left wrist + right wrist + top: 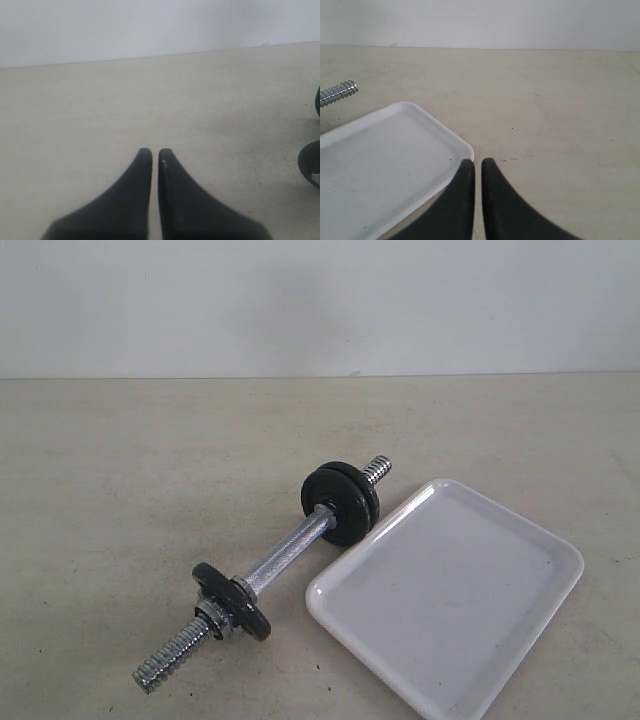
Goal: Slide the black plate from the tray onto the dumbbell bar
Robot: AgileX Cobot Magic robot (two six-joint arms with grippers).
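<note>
Matte beige tabletop (120,460), glossy rectangular tray (450,590)

The tray's (440,590) near corner runs off the exterior view's lower edge. In the right wrist view the picture's edges cut it on two sides, and only one threaded tip of the bar (339,93) shows. In the left wrist view two dark blurred shapes (311,162) lie half out of frame, too cut off to name. The left gripper (151,152) and right gripper (474,162) show only blurred fingers, cut off at the base.
</note>
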